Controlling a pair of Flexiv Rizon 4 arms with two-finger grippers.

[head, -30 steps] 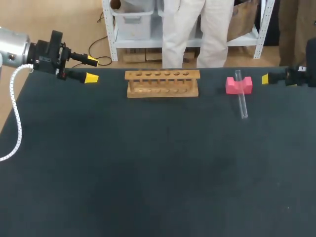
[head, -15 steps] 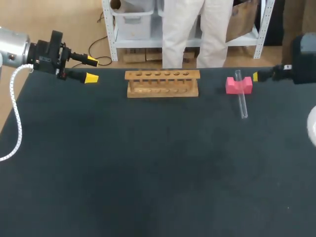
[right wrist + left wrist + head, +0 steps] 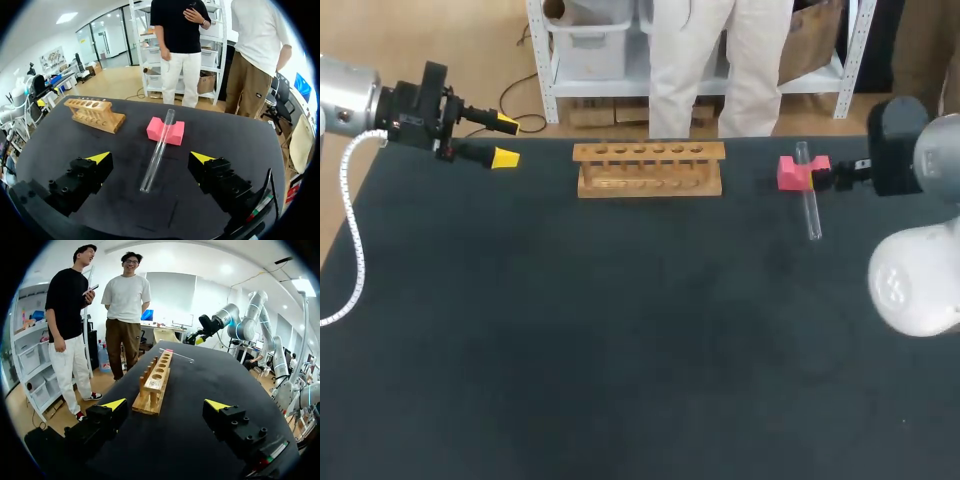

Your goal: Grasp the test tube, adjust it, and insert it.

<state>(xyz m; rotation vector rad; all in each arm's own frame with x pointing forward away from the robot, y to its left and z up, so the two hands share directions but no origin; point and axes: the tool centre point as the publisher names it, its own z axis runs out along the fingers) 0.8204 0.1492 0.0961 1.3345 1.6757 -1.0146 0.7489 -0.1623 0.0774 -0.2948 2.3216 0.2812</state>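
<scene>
Head view shows the right arm (image 3: 905, 160) swung in from the right edge over the last second, so that its dark finger end now sits just beside the pink block (image 3: 794, 172) in the upper right of the frame. The test tube (image 3: 811, 205) has not shifted: its upper end rests in the block's notch and its lower end slopes down onto the dark table (image 3: 620, 350).

From the right wrist, the right gripper (image 3: 150, 159) has its fingers spread wide. The tube runs out ahead between them, and neither tip touches it.

The left arm (image 3: 350, 100) has kept its place at the upper left. The left gripper (image 3: 166, 405) is likewise spread and holds nothing. The wooden rack (image 3: 650, 168) stands ahead of it at the upper middle, and its holes look unfilled.

The approach therefore appears nearly done, but the grasp is not yet made. The fingers probably still need to settle on either side of the glass before closing. A smooth round tube propped on a block may roll or slide if nudged from one side only.
</scene>
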